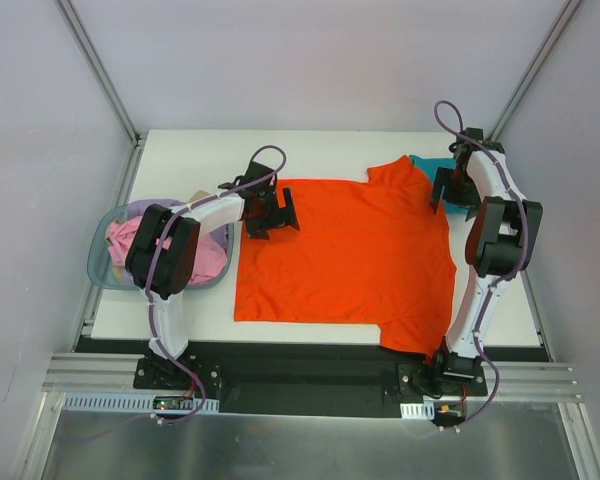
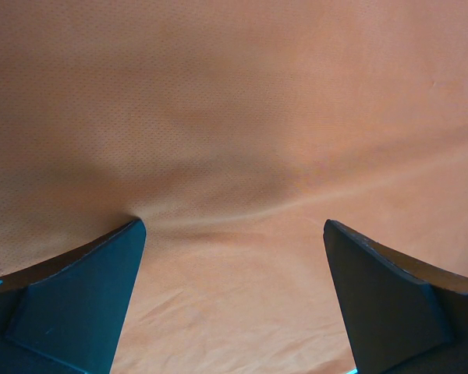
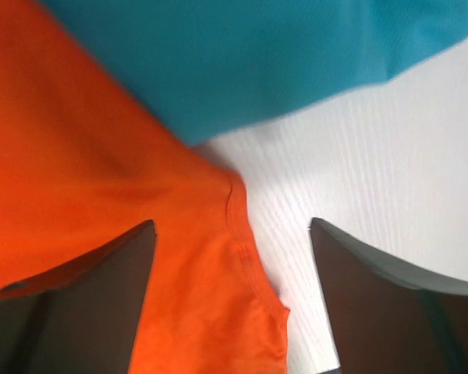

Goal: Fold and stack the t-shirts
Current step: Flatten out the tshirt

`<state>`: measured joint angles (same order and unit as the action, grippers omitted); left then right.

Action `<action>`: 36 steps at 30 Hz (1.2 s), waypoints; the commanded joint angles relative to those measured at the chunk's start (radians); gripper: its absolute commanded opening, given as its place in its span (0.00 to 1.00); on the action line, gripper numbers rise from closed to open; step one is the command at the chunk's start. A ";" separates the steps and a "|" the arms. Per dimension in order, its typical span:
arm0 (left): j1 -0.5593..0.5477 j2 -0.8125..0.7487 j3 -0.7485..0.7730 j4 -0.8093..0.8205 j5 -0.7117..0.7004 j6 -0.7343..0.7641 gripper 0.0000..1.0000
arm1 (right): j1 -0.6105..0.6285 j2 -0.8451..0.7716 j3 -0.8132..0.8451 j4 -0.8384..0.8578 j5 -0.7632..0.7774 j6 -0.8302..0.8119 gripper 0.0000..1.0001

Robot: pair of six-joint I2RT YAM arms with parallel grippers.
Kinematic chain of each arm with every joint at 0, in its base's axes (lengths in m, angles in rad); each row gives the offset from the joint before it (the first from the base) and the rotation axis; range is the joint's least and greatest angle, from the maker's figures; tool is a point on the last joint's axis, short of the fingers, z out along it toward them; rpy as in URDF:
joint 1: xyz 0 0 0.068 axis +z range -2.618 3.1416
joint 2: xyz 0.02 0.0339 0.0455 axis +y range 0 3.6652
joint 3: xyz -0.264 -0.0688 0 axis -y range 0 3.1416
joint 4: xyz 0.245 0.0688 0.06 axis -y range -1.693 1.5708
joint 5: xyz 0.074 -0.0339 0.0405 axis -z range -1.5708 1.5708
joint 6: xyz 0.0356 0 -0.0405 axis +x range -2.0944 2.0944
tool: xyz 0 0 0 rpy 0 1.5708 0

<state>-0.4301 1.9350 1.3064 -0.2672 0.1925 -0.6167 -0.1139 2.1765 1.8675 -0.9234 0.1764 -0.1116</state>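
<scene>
Spread flat across the middle of the white table: the orange-red t-shirt, hem to the left, sleeves to the right, near sleeve reaching the table's near edge. Touching its far sleeve at the far right: the teal t-shirt, order of layering impossible to tell. At the left table edge, a translucent blue basket with a pink t-shirt and a lavender t-shirt inside.

Left arm: up from its base, elbow bent above the basket, forearm stretched rightward and away to the shirt's far left corner. Left gripper tipped down onto the orange cloth, jaws spread wide, nothing pinched, one fingertip pressing a small pucker into the fabric.

Right arm: up along the shirt's right side, elbow high, wrist folded back and down over the far sleeve. Right gripper released, jaws well apart, sleeve hem lying loose between them, bare table beside the right-hand finger
</scene>
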 commanded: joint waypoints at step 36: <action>0.053 -0.043 0.166 -0.053 0.070 0.074 0.99 | 0.120 -0.309 -0.281 0.115 -0.192 0.125 0.97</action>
<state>-0.3656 2.0533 1.4899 -0.2958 0.2291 -0.5770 -0.0093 2.1048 1.6638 -0.7921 -0.0364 0.0177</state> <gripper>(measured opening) 0.993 0.966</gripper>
